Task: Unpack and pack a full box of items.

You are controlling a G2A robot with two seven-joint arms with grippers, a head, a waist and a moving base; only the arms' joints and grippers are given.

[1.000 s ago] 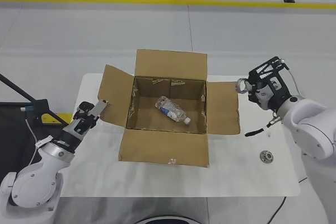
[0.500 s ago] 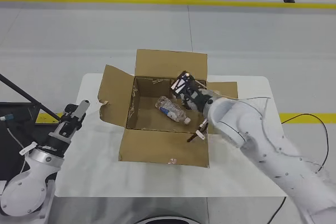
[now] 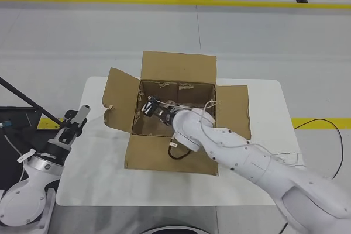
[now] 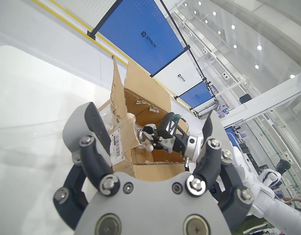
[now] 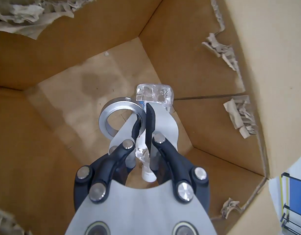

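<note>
White table (image 3: 99, 175) under me, grey floor with a yellow line behind it, and one cardboard box (image 3: 169, 155) standing in the middle of the table. I count all four of its flaps folded outward, with torn paper tape along the edges.

I have the right gripper (image 5: 144, 114) down inside the box, toward its left wall. Its fingers are clenched on the rim of one metal ring (image 5: 103, 123), which stands out to one side of the fingertips, above the box floor.

One clear, crumpled plastic bottle (image 5: 154, 94) lies flat on the box floor beneath that gripper. Its long axis runs in line with the fingers, with the white cap back under the wrist and the base out past the fingertips. I see a bit of blue label on it but cannot read it.

My left gripper (image 4: 150, 112) sits outside the box, off its left flap and well apart from it. Its fingers are spread wide around nothing and aim at the box.

One white barcode sticker (image 4: 115, 143) is on the outside of that left flap; its print is too small for me.
</note>
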